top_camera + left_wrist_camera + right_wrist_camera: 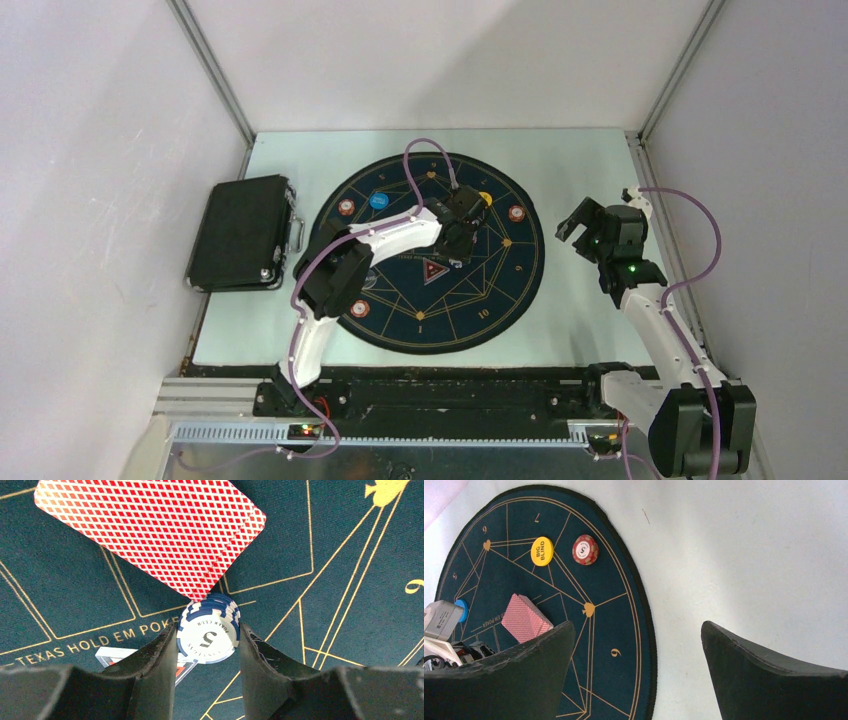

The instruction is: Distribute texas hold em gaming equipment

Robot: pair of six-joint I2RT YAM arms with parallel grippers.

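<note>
**Left tool.** The left tool (208, 630) stood low over the centre of the mat (480, 300), its arm reaching in from the mat's near-left side. Its two fingers (155, 665) were closed against opposite sides of the blue-and-white chip stack (207, 639). The stack sat on the mat at its centre, its chips slightly fanned and the top face marked "5".

**Card deck.** The card deck (150, 530) lay face down on the mat just beyond the stack, red-patterned backs up and slightly splayed. Its nearest corner reached the stack's far rim. Whether the two touched could not be determined.

**Token.** The red triangular token (435, 270) lay on the mat just to the near side of its centre, beside the left tool.

**Right tool.** The right tool (638, 625) was held above the bare surface (749, 555) off the mat's right edge, with its fingers spread wide apart.

**Other chips.**
- The yellow chip (542, 551), marked "BIG BLIND", and a red-and-white chip (585, 549) lay side by side without touching, inside the mat's far-right rim.
- The blue chip (379, 200) and a second red-and-white chip (346, 207) lay near each other inside the mat's far-left rim.
- A third red-and-white chip (359, 308) lay inside the mat's near-left rim.

**Case.** The black case (245, 232) lay closed on the surface off the mat's left edge, apart from it.
</note>
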